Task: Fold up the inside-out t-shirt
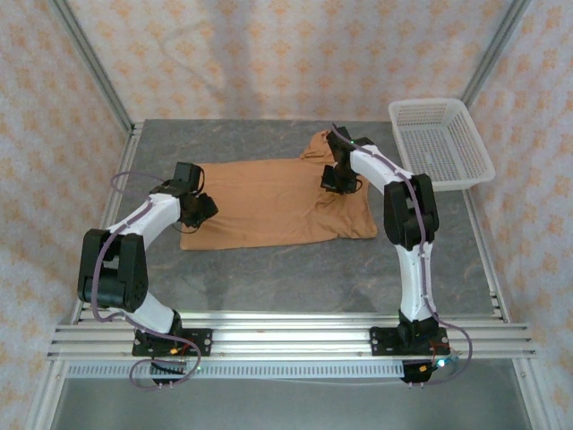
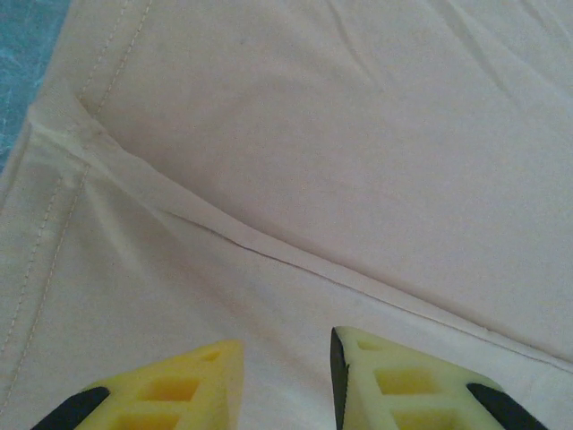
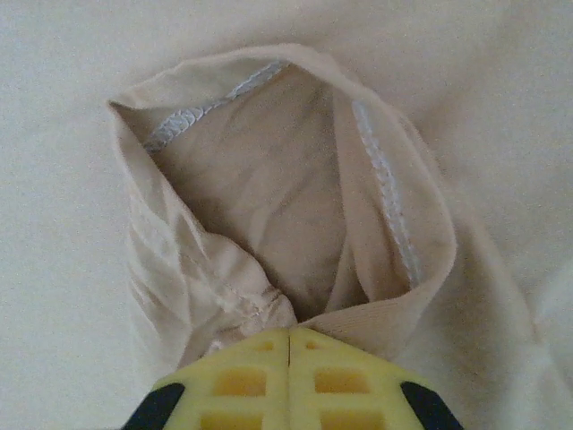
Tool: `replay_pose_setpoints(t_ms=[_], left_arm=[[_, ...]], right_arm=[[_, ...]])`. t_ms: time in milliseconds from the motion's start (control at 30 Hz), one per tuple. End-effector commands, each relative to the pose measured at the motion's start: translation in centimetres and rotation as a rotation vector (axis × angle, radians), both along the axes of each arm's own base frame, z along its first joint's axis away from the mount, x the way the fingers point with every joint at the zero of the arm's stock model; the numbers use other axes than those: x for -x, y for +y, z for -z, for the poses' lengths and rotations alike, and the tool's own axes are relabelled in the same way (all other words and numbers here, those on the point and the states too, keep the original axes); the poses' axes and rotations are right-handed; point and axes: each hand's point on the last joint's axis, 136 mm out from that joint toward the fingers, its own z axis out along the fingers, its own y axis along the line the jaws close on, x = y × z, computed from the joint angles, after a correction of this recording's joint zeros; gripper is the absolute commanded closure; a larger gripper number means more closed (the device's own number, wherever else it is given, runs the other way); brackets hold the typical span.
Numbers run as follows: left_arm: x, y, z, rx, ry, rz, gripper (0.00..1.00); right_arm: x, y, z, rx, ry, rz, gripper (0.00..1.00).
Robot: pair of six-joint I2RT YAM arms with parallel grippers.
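Metal rail [image 1: 286,333] at my edge, then the grey table [image 1: 269,278]. The shirt [image 1: 269,202] is spread flat mid-table. Left arm [image 1: 134,235] is bent elbow-out, with the left claw [image 2: 286,354] at the shirt's left edge, fingers narrowly apart over a seam. Right arm [image 1: 407,215] reaches forward, and the right claw [image 3: 288,336] is clamped tight on bunched cloth, white stitching showing. White basket [image 1: 439,134] in the far right corner, patterned walls [image 1: 269,54] behind.

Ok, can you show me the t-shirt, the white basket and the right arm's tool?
t-shirt [image 1: 269,202]: top view, middle of the flat tan cloth.
white basket [image 1: 443,143]: top view, on its mesh floor.
right tool [image 3: 288,339]: right wrist view, where its shut yellow fingertips meet.
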Motion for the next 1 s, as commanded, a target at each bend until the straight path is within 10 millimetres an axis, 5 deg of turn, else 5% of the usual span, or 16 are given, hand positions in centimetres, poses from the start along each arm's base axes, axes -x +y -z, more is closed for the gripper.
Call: replay_pose_setpoints(t_ms=[0, 200, 433, 567, 667, 833, 967], left_arm=[[0.1, 0.2, -0.4, -0.012, -0.013, 0.013, 0.68], [0.0, 0.1, -0.3, -0.006, -0.011, 0.014, 0.7], [0.2, 0.1, -0.3, -0.006, -0.011, 0.014, 0.7], [0.4, 0.2, -0.2, -0.01, -0.006, 0.014, 0.7], [0.6, 0.3, -0.3, -0.016, -0.004, 0.01, 0.71], [0.6, -0.1, -0.5, 0.019, -0.034, -0.004, 0.71], [1.0, -0.7, 1.1, 0.056, -0.005, -0.005, 0.71]], right_arm=[[-0.4, -0.5, -2.9, 0.041, -0.057, -0.002, 1.0], [-0.4, 1.0, -5.2, 0.036, -0.112, -0.035, 1.0], [-1.8, 1.8, -3.7, 0.045, -0.078, -0.051, 1.0], [-2.7, 2.9, -2.9, 0.02, -0.048, -0.068, 0.87], [-2.5, 3.0, -4.4, 0.009, -0.056, -0.07, 0.67], [0.7, 0.9, -8.4, 0.018, -0.143, -0.031, 0.49], [6.1, -0.7, -8.0, -0.035, -0.151, 0.015, 0.5]])
